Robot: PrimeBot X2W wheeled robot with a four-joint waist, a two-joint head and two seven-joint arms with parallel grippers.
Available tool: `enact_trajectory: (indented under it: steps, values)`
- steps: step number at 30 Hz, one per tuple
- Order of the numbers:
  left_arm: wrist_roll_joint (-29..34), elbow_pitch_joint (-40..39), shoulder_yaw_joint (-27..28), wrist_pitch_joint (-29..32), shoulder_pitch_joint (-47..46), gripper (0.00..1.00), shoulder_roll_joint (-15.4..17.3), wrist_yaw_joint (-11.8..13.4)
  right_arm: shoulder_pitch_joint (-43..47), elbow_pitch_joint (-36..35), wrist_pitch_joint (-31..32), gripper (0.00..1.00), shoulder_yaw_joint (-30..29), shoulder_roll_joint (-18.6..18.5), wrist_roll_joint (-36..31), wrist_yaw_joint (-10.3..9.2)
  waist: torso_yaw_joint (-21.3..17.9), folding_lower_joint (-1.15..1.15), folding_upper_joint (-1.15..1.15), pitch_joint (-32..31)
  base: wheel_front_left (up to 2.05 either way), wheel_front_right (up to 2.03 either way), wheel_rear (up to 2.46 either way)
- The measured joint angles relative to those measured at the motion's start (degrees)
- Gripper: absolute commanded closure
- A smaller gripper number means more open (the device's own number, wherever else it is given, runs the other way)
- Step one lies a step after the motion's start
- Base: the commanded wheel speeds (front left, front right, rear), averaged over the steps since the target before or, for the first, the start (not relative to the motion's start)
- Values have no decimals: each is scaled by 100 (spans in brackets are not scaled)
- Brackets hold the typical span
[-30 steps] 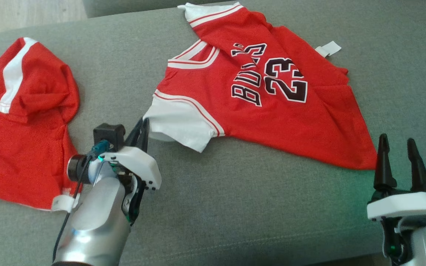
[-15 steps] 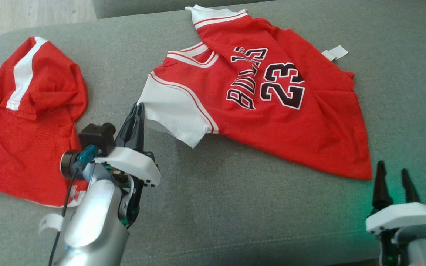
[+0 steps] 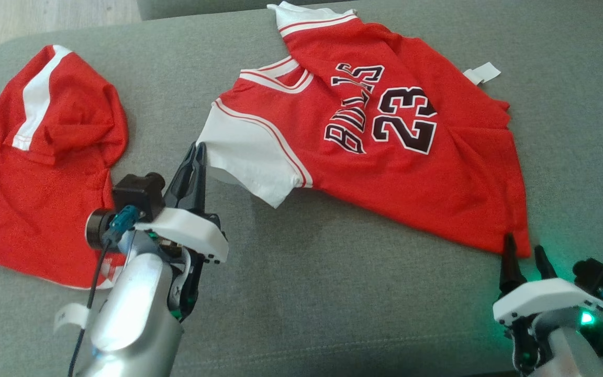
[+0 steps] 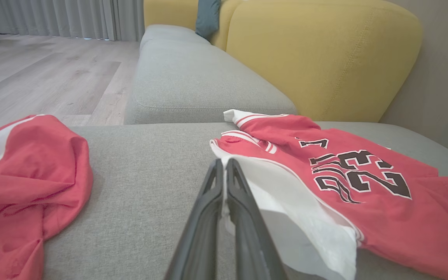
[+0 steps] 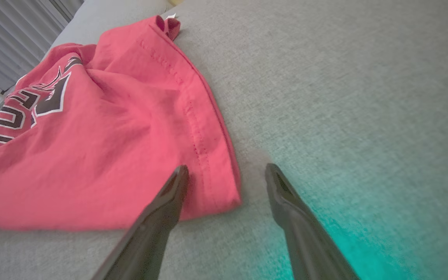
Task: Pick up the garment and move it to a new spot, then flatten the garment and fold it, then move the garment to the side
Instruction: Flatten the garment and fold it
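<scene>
Pinching the garment point(image 3: 395, 178) by its sleeve is the left hand point(image 3: 198, 150).

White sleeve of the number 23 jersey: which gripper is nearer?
Left. The left gripper is shut on the white sleeve; the right gripper stands open at the jersey hem corner, far across.
</scene>
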Motion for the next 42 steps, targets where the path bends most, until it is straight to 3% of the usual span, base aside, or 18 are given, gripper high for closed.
enact_trajectory:
  steps: [1,2,3,4,11,16,20,29,36,42]
  values:
    - [3,-20,5,0,0,100,-1,0,-63,99,-13,0,24,-7,12,0,11,0,0,4,0,0,0]
    - [3,-35,12,0,0,100,-1,0,-132,193,-25,18,62,-19,59,0,23,0,0,7,0,0,0]
    - [4,-47,16,0,0,100,-1,-1,-199,280,-74,68,112,-32,134,0,36,0,0,11,0,0,0]
    - [8,-55,21,0,0,100,-1,-1,-266,365,-90,100,149,-41,215,0,49,0,0,14,0,0,0]
    - [8,-155,165,0,3,100,-4,-1,-506,677,-281,100,539,-60,454,0,108,0,0,-56,0,0,0]
    - [-65,-383,293,-1,131,100,-16,-56,-569,283,-363,100,558,-29,368,0,97,0,0,-211,0,0,0]
    - [-222,-716,396,-1,147,100,-24,-108,-767,-569,-253,100,479,-29,32,0,84,0,0,-376,0,0,0]
    - [-743,-1778,584,47,-260,100,-59,-191,-1225,-3147,973,100,272,-32,-555,0,96,0,0,-857,0,0,0]
    - [-1200,-2924,737,333,-466,100,-77,115,-1232,-4581,1706,100,3,-32,-543,0,191,0,0,-1160,0,0,0]
    - [-1319,-3873,704,730,-298,100,-82,439,-639,-5545,2199,100,-226,-30,-78,0,299,0,0,-1280,0,0,0]
